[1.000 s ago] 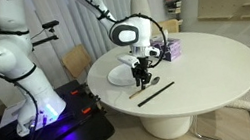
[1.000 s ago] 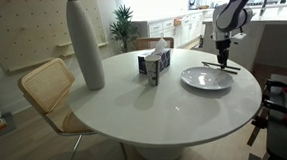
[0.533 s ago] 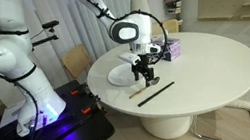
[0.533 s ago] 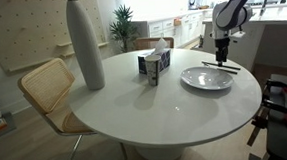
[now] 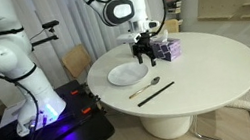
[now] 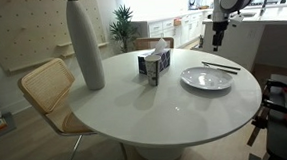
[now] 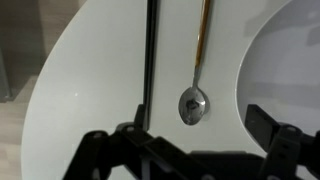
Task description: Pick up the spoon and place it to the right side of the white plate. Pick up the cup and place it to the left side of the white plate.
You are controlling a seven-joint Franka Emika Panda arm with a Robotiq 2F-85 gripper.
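The silvery spoon (image 5: 145, 86) lies on the round table beside the white plate (image 5: 122, 76), between it and a long black stick (image 5: 156, 92). In the wrist view the spoon's bowl (image 7: 193, 104) faces up, its handle runs away from me, and the plate's rim (image 7: 285, 70) curves at the right. My gripper (image 5: 143, 49) hangs open and empty, well above the table and over the spoon's bowl. The small white shape beside the tissue box appears to be the cup (image 5: 159, 47), partly hidden behind my fingers.
A purple tissue box (image 5: 170, 49) stands near the table's middle. A tall white vase (image 6: 84, 44) rises on the far side from the plate. Chairs (image 6: 46, 88) flank the table. The black stick (image 7: 150, 50) lies parallel to the spoon.
My gripper opened and let go of the spoon, which now rests on the table. The arm then rose and drew back towards the tissue box.
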